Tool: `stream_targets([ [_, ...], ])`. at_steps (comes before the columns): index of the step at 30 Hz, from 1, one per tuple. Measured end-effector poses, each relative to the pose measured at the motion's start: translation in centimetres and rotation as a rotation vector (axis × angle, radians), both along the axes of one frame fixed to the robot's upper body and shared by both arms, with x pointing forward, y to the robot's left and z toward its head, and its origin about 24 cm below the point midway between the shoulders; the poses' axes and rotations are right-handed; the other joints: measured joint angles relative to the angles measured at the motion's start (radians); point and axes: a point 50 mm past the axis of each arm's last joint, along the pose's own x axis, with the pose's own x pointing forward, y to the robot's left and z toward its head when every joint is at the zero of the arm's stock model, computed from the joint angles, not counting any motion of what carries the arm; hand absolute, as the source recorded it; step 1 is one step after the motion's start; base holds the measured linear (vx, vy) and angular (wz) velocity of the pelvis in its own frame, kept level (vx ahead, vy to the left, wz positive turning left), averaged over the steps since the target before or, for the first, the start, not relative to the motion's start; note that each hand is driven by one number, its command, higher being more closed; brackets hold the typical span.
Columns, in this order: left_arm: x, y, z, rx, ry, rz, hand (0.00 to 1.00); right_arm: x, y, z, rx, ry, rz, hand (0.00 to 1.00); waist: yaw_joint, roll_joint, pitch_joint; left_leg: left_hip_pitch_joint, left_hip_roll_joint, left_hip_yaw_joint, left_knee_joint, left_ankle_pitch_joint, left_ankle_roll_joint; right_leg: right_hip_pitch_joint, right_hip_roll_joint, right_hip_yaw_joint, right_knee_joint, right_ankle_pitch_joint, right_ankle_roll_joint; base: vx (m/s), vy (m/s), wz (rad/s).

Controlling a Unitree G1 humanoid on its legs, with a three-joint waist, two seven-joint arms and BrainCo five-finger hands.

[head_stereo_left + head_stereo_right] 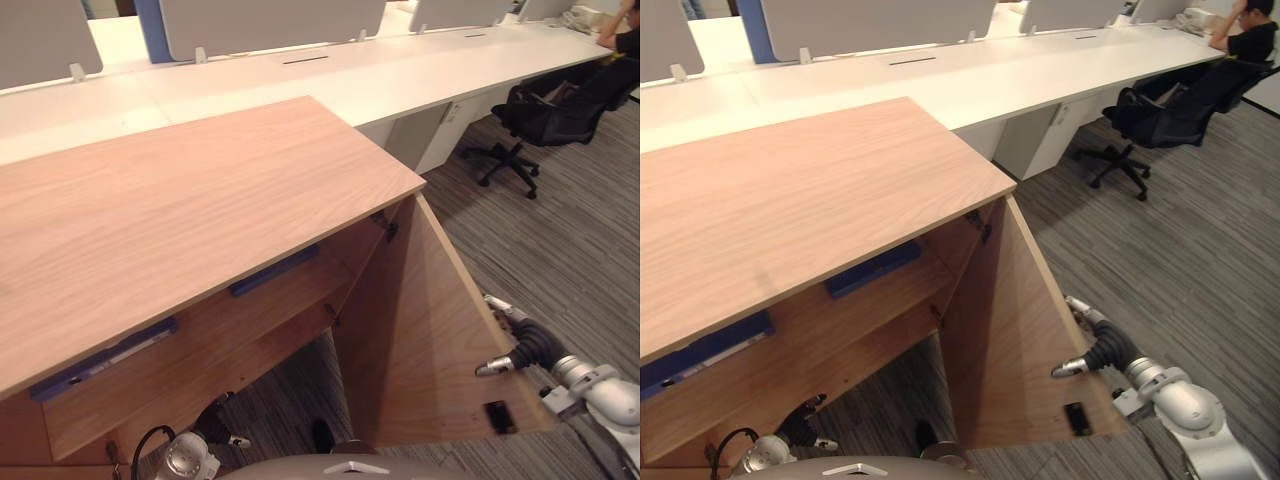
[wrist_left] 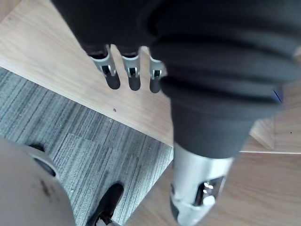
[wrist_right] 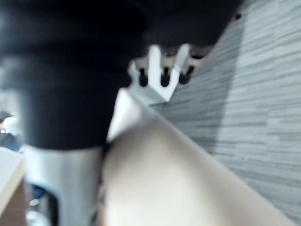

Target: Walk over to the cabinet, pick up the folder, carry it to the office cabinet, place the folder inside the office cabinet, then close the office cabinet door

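- right hand (image 1: pixel 522 345) is open round the free edge of the open cabinet door (image 1: pixel 420 340), thumb on the inner side, fingers mostly hidden round the outer side.
- left hand (image 2: pixel 134 75) hangs low before the cabinet (image 1: pixel 180 210), fingers loosely straight, holding nothing.
- folder (image 1: pixel 275 270), blue, lies on the upper shelf (image 1: pixel 250 312), partly hidden under the top.
- grey carpet (image 1: pixel 560 240); a long white bench (image 1: pixel 400 75) and a black chair (image 1: pixel 545 110) behind.

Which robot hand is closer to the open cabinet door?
Right. The right hand is at the outer edge of the door. The left hand hangs low by the open front of the cabinet, away from the door.
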Motion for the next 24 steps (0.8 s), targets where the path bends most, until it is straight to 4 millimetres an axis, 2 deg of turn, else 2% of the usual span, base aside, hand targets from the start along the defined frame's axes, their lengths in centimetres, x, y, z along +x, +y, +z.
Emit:
stream_targets([
  [4, 0.9, 0.0, 0.2, 0.027, -0.012, -0.044, 0.00, 0.6, 2.2, -0.5, 0.136, -0.053, -0.004, 0.00, 0.008, -0.009, 0.010, -0.031, -0.003, -0.037, 0.007, 0.004, 0.006, -0.004, -0.007, -0.033, 0.006, -0.004, -0.010, -0.04, -0.026, 0.26],
  [7, 1.6, -0.1, 0.2, 0.036, -0.018, -0.068, 0.00, 1.1, 2.4, -0.7, 0.186, -0.087, -0.071, 0.00, 0.004, 0.000, 0.020, -0.055, -0.020, -0.065, 0.007, 0.013, 0.021, -0.013, -0.026, -0.063, 0.013, -0.003, -0.011, -0.05, 0.031, 0.26],
  [11, 2.5, 0.1, 0.5, 0.053, -0.036, -0.078, 0.00, 1.6, 3.1, -1.5, 0.255, -0.114, -0.149, 0.00, 0.006, -0.001, 0.021, -0.081, -0.044, -0.131, 0.003, 0.028, 0.031, -0.012, -0.041, -0.115, 0.025, -0.009, -0.004, -0.06, 0.021, 0.46],
  [13, 3.0, 0.1, 0.7, 0.054, -0.047, -0.081, 0.00, 2.7, 3.3, -1.8, 0.285, -0.135, -0.186, 0.00, 0.012, -0.002, 0.023, -0.096, -0.057, -0.169, -0.001, 0.043, 0.035, -0.013, -0.049, -0.142, 0.028, -0.012, -0.002, -0.08, 0.007, 0.47],
  [15, 3.4, 0.0, 0.8, 0.058, -0.062, -0.079, 0.00, 3.8, 3.3, -2.0, 0.311, -0.160, -0.223, 0.00, 0.031, -0.001, 0.036, -0.110, -0.078, -0.226, -0.015, 0.067, 0.039, -0.008, -0.060, -0.173, 0.030, -0.013, 0.000, -0.07, -0.001, 0.51],
  [18, 3.3, 0.2, 0.8, 0.068, -0.065, -0.069, 0.00, 5.6, 3.6, -1.9, 0.340, -0.191, -0.251, 0.00, 0.035, 0.002, 0.047, -0.128, -0.093, -0.265, -0.032, 0.095, 0.044, -0.007, -0.065, -0.198, 0.031, -0.016, 0.004, -0.07, -0.002, 0.43],
  [24, 3.4, 0.3, 0.9, 0.073, -0.070, -0.050, 0.00, 7.9, 3.4, -2.8, 0.372, -0.204, -0.367, 0.00, 0.058, 0.003, 0.050, -0.137, -0.122, -0.320, -0.114, 0.165, 0.048, -0.015, -0.076, -0.224, 0.029, -0.018, 0.006, -0.05, -0.005, 0.31],
])
